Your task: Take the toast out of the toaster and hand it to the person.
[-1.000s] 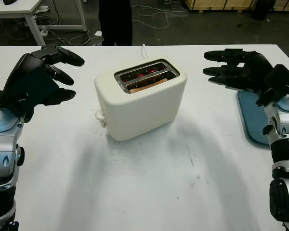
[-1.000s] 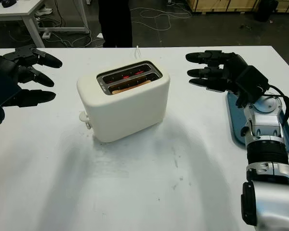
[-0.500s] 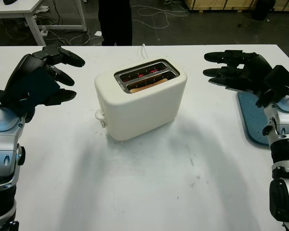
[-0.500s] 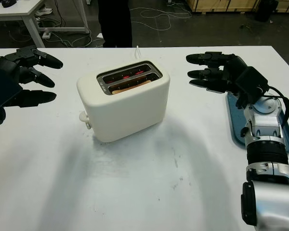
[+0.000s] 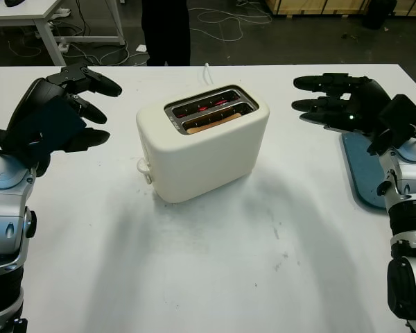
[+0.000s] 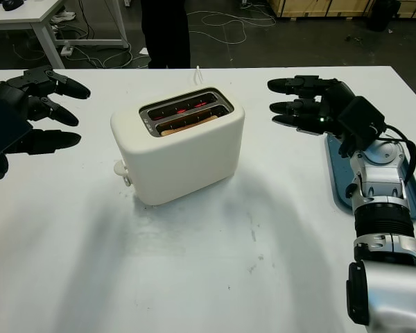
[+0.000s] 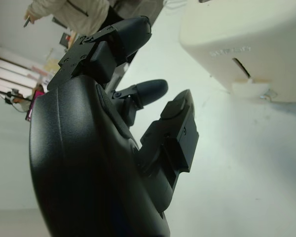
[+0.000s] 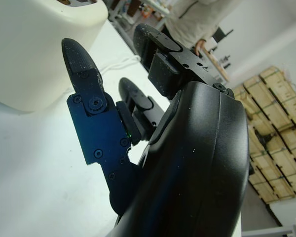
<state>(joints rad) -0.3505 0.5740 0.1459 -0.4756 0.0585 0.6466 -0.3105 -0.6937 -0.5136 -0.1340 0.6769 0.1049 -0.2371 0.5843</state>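
A cream two-slot toaster (image 5: 202,142) stands mid-table, its elements glowing red in the far slot. A brown slice of toast (image 5: 213,123) sits low in the near slot, only its top edge showing. My left hand (image 5: 64,107) hangs open above the table to the toaster's left, holding nothing. My right hand (image 5: 333,100) is open to the toaster's right, its fingers pointing toward it with a clear gap between. The toaster's side with its lever (image 7: 250,85) faces the left hand. A person in dark trousers (image 5: 166,31) stands beyond the table's far edge.
A blue tray (image 5: 369,170) lies on the table under my right forearm, at the right edge. The toaster's white cord (image 5: 208,71) runs off the far edge. Another white table (image 5: 24,17) stands at the back left, with cables on the floor.
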